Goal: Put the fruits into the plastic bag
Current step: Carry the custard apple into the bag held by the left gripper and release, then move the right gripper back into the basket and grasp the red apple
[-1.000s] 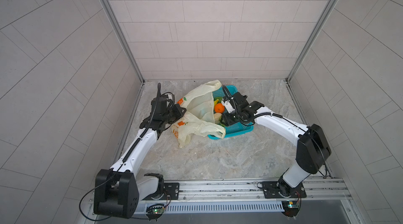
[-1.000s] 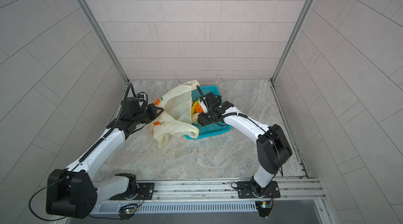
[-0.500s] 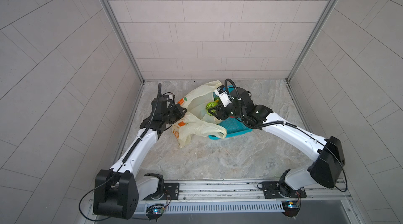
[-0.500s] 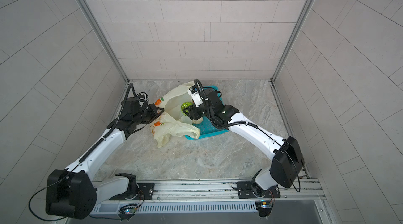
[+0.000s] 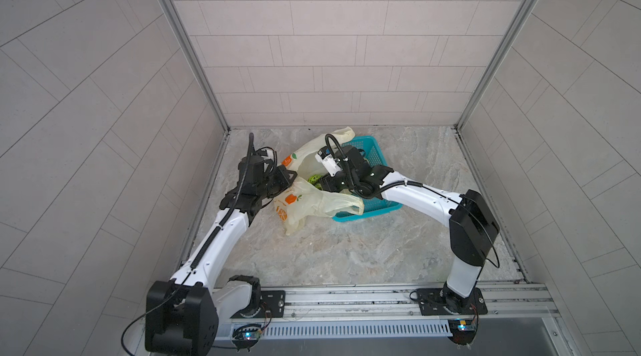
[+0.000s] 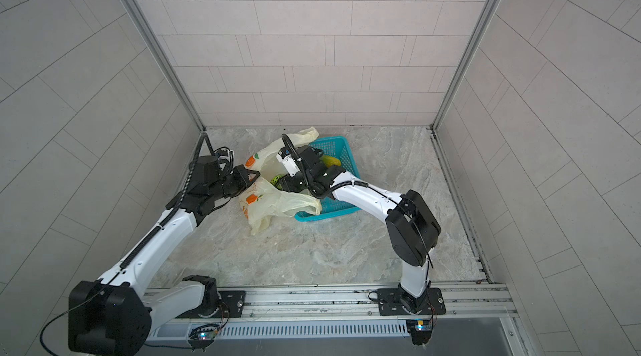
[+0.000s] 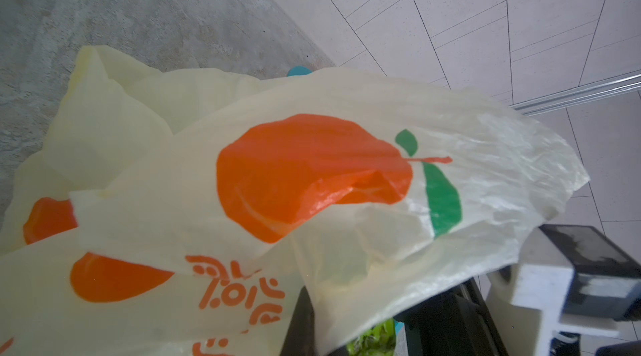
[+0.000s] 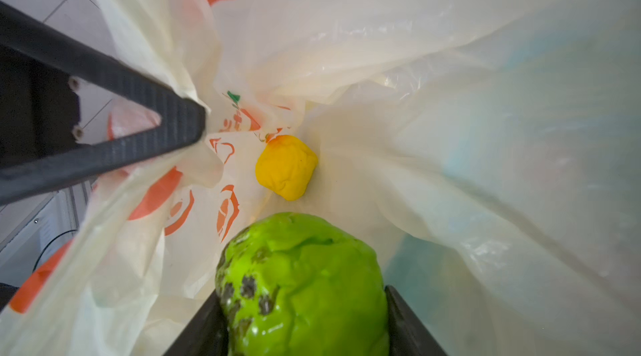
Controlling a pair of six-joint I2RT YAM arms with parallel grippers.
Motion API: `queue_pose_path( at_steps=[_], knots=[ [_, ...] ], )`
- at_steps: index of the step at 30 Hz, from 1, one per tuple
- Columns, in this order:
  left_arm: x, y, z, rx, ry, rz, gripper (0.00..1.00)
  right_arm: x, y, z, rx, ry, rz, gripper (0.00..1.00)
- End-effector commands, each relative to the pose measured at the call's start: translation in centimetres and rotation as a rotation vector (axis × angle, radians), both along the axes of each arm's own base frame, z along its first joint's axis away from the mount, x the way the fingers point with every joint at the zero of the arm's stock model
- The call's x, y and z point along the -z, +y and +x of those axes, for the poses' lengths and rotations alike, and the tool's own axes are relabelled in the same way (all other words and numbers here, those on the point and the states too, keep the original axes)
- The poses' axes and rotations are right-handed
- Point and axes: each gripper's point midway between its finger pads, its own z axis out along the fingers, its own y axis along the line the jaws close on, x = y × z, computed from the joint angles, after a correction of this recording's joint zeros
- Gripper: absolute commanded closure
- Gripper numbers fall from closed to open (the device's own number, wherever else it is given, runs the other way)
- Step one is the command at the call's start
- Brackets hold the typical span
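A second ago my right end effector (image 8: 305, 323) worked in the teal basket (image 5: 376, 160). Now it grips the green bumpy ball (image 8: 301, 267) inside the plastic bag (image 5: 312, 200), at its mouth, near the middle of the table (image 5: 347, 250), above the yellow round fruit (image 8: 286, 167). My left end effector (image 8: 196, 121) stays clamped on the bag's rim. The orange lettering (image 7: 239, 295) is unreadable.

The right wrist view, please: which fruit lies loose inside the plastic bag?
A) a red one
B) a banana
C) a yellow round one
C: the yellow round fruit rests inside the plastic bag, beyond the green bumpy ball clamped in the jaws of the right gripper.
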Motion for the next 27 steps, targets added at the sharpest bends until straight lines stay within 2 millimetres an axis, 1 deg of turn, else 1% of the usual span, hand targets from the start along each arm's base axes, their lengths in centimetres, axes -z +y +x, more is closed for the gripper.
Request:
queue_pose_path(
  at_steps=[1, 4, 6, 8, 12, 17, 23, 27],
  knots=[
    [-0.3, -0.2, -0.3, 0.008, -0.012, -0.002, 1.0, 1.2, 0.7, -1.1, -0.038, 0.027, -0.05, 0.56],
    [-0.4, -0.2, -0.3, 0.009, -0.015, -0.001, 1.0, 2.6, 0.3, -1.4, -0.029, 0.056, -0.091, 0.46],
    [-0.3, -0.2, -0.3, 0.008, -0.013, 0.001, 1.0, 2.9, -0.1, -1.3, -0.017, 0.055, -0.108, 0.41],
    [-0.3, -0.1, -0.3, 0.006, -0.012, 0.005, 1.0, 2.7, -0.4, -1.2, -0.007, 0.042, -0.119, 0.37],
    [0.0, -0.1, -0.3, 0.007, -0.004, 0.007, 1.0, 1.8, -1.0, -0.9, 0.012, 0.007, -0.125, 0.29],
    [0.0, -0.1, -0.3, 0.008, -0.006, 0.013, 1.0, 0.4, -1.6, -0.9, 0.024, -0.026, -0.112, 0.23],
    [0.1, -0.1, -0.2, 0.006, -0.003, 0.015, 1.0, -2.0, -2.0, -1.1, 0.026, -0.066, -0.058, 0.22],
    [0.3, -0.1, -0.3, 0.007, -0.001, 0.019, 1.0, -4.3, -3.2, -0.6, 0.062, -0.113, -0.011, 0.24]
  ],
)
